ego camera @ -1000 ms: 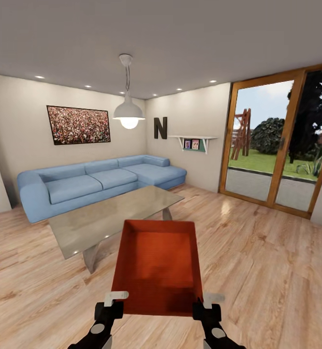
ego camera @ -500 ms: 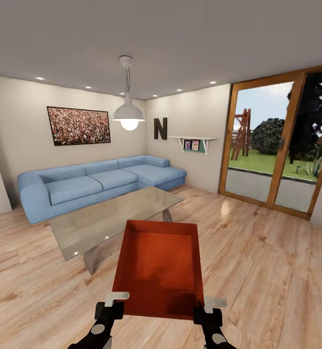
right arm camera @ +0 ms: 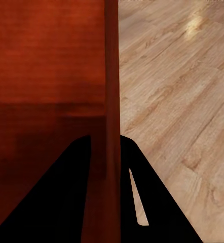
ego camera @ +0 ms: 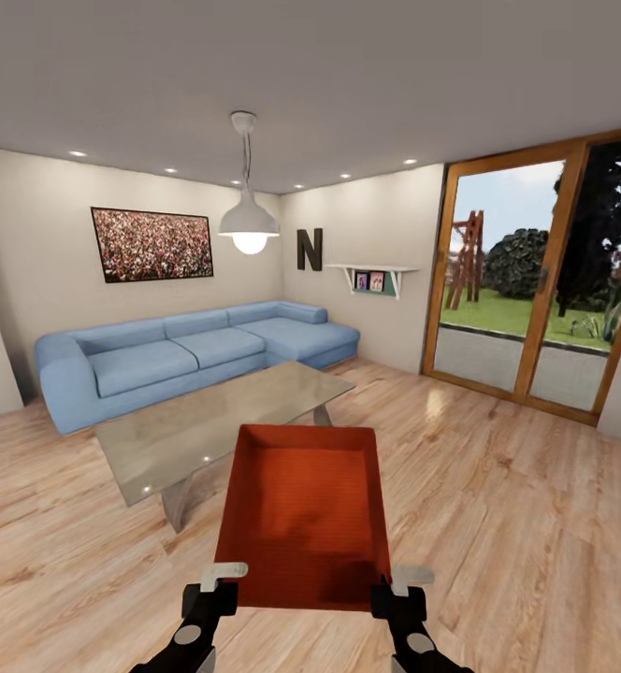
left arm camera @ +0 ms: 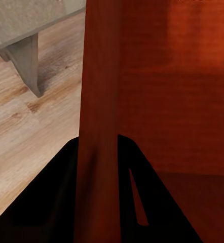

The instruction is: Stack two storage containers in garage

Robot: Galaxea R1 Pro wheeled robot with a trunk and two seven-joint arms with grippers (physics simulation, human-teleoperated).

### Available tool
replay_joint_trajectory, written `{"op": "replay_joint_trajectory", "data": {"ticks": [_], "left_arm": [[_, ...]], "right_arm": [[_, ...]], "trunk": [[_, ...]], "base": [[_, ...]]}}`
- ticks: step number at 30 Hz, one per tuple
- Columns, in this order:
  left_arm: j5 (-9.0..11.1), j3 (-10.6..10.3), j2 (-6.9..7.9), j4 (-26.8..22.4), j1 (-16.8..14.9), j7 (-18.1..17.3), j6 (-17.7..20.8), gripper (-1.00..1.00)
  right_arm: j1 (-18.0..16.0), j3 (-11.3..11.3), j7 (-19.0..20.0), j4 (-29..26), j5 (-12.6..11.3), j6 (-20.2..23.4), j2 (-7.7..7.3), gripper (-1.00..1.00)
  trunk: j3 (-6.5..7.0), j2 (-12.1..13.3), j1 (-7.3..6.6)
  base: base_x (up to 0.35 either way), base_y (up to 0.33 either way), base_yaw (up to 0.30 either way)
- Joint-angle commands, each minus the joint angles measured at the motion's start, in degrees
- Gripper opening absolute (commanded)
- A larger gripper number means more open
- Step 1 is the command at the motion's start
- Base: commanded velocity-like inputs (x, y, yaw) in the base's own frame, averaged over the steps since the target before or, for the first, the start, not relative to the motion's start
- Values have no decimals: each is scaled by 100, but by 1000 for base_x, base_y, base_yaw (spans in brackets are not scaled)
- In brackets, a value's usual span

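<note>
Head view: left pincer [ego camera: 219,581], right pincer [ego camera: 397,585] clamp storage container [ego camera: 303,514] side walls; coffee table [ego camera: 208,421] just ahead.

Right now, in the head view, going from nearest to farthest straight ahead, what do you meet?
Left gripper and right gripper clamped on the near corners → orange-red storage container → glass coffee table → blue corner sofa → wall letter N.

The storage container [ego camera: 303,512] hides part of the coffee table's [ego camera: 189,425] near edge; both arms are cut off at the head view's bottom edge
</note>
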Motion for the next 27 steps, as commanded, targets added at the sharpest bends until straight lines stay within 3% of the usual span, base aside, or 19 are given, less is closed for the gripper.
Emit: {"op": "replay_joint_trajectory", "data": {"ticks": [1, 27], "left_arm": [[45, 60, -1, 18, -3, 75, -17, -100], [48, 69, -1, 18, -3, 74, -17, -100]], "right_arm": [[-7, -42, 37, -219, 88, -329, 7, -100], [-7, -54, 37, -202, 79, -290, 7, -100]], "trunk": [[10, 36, -22], [477, 1079, -593]], "base": [[0, 0, 0], [0, 0, 0]]}}
